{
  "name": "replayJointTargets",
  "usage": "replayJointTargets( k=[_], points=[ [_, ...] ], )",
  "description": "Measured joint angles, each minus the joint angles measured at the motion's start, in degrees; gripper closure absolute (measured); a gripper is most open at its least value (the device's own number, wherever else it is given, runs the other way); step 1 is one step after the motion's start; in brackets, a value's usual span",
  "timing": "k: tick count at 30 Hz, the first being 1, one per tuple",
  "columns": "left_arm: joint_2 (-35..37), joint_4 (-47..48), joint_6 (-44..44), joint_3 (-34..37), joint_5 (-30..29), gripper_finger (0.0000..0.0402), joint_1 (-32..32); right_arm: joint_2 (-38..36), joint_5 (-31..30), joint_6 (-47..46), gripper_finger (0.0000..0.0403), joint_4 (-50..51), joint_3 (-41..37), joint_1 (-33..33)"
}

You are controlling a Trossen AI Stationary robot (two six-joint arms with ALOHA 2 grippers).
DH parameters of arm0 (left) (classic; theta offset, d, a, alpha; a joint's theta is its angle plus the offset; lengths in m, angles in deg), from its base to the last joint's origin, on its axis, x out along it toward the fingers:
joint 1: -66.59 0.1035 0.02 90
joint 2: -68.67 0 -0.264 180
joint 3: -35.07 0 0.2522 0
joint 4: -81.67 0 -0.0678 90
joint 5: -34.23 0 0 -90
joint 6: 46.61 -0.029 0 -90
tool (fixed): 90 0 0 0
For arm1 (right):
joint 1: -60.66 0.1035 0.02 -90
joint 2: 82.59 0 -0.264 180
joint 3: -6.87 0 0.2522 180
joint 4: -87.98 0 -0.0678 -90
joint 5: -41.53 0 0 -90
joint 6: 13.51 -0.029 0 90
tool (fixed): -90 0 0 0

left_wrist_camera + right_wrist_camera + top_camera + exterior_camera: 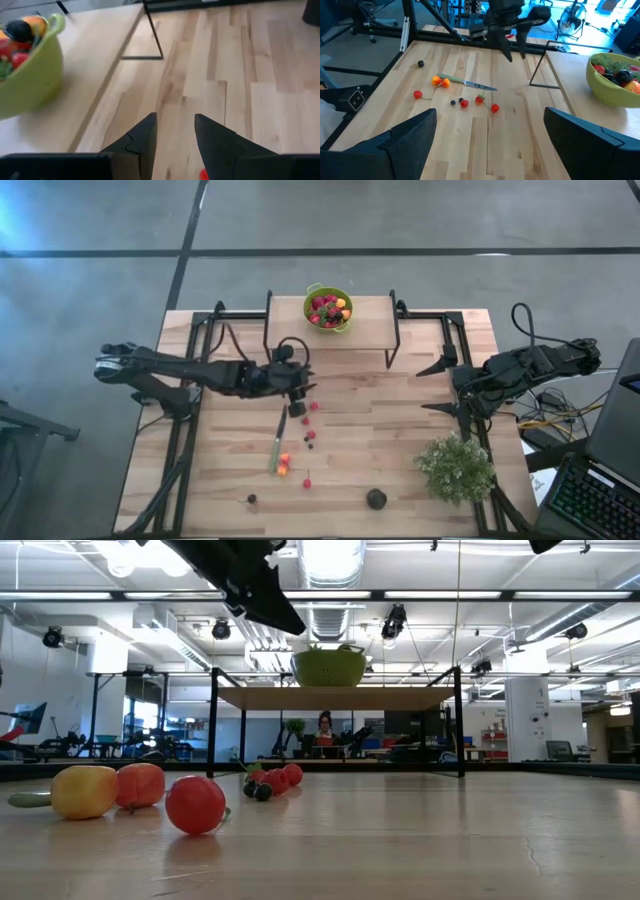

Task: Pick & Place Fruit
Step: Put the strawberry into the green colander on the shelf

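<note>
Left fingers (175,145) parted, empty, above table (260,100), near fruit (310,420).

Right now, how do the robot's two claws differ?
The left gripper hangs over the middle of the table, above the loose red berries; the right gripper waits at the table's right side near the plant. The left one's fingers stand a narrow gap apart, while the right one's are spread wide. Both are dark, two-fingered and hold nothing.
</note>
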Motion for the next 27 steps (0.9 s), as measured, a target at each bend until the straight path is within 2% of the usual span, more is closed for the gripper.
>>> replayJointTargets(
  k=[9, 17, 22, 27],
  points=[
    [-0.01, 12.96, 3.38, 0.17, -1.99, 0.0264, -0.54, 0.02, 0.00, 0.00, 0.0040, -0.02, 0.00, 0.01],
    [-0.02, 13.72, 6.22, 0.54, -1.73, 0.0264, -0.75, 0.05, 0.00, 0.00, 0.0039, -0.01, 0.00, 0.01],
    [-0.02, 13.74, 7.94, 3.94, 0.27, 0.0264, -1.97, 0.04, 0.00, 0.00, 0.0039, -0.02, 0.00, 0.02],
    [-0.02, 13.98, 10.45, 7.38, 7.73, 0.0264, -1.97, 0.04, 0.00, 0.00, 0.0039, -0.02, 0.00, 0.02]
  ],
)
